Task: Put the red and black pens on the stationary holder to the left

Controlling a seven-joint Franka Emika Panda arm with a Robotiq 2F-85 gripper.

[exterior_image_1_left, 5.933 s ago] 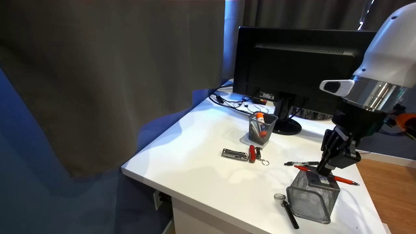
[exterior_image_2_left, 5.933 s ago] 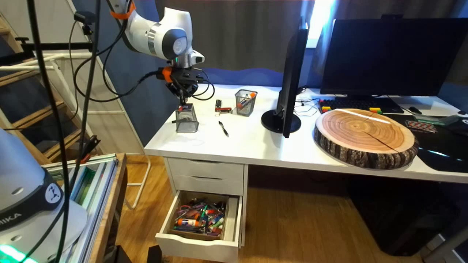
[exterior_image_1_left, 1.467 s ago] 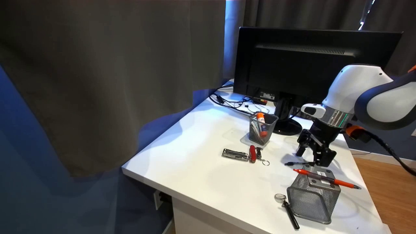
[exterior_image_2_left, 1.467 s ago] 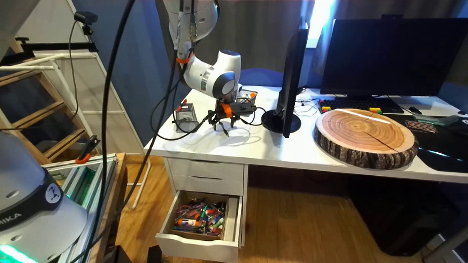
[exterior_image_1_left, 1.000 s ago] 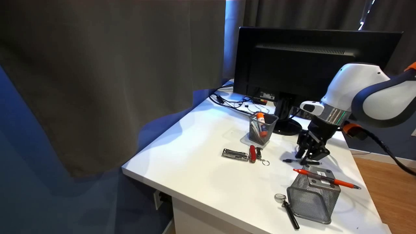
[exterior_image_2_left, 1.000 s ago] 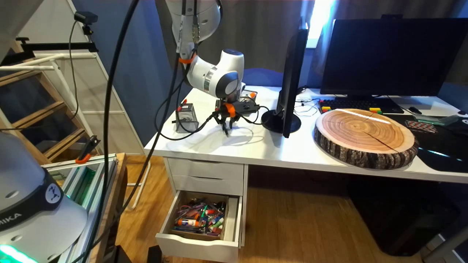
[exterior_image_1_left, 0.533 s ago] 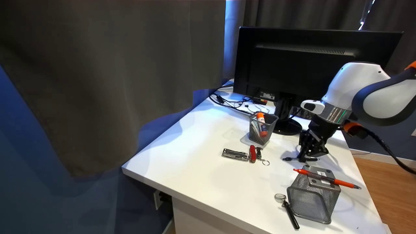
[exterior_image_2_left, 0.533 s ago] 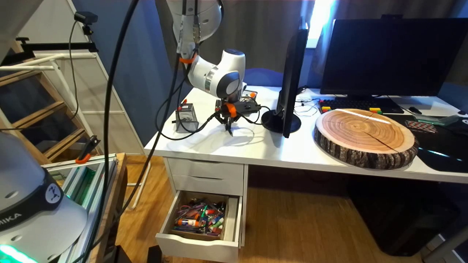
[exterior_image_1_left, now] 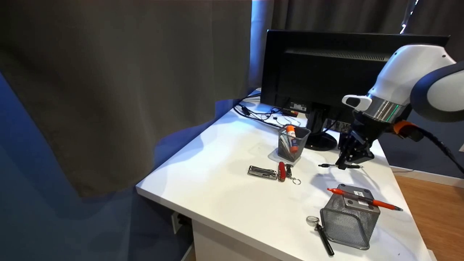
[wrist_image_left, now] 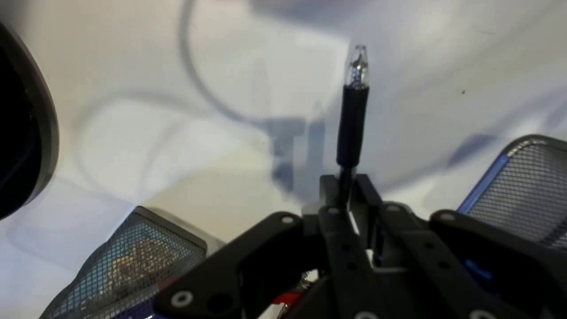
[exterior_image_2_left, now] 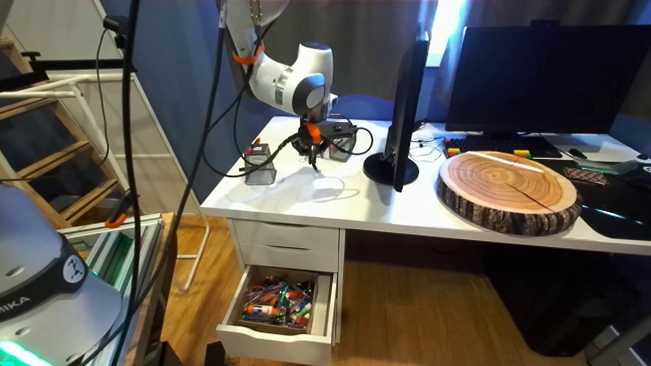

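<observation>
The boxy grey mesh holder (exterior_image_1_left: 344, 226) stands upside down near the desk's end; it also shows in an exterior view (exterior_image_2_left: 260, 176) and at the right of the wrist view (wrist_image_left: 531, 190). The red pen (exterior_image_1_left: 386, 205) lies across its upturned base; it shows in an exterior view too (exterior_image_2_left: 252, 147). My gripper (exterior_image_1_left: 342, 166) is shut on the black pen (wrist_image_left: 352, 126), its clear end pointing away from the fingers. The pen is raised a little above the desk, beyond the holder and apart from it. The fingertips hide the pen's middle.
A small mesh cup (exterior_image_1_left: 284, 152) with an orange glue stick stands by the monitor's base (exterior_image_1_left: 320, 141). A multitool (exterior_image_1_left: 261, 173), a red pocket knife (exterior_image_1_left: 281, 171) and a black-handled magnifier (exterior_image_1_left: 324, 241) lie on the desk. A wood slab (exterior_image_2_left: 508, 183) lies farther along.
My gripper left the red pen on the upturned holder, moved to the black pen, closed on it and has now lifted it off the desk. The red pen stays on the holder.
</observation>
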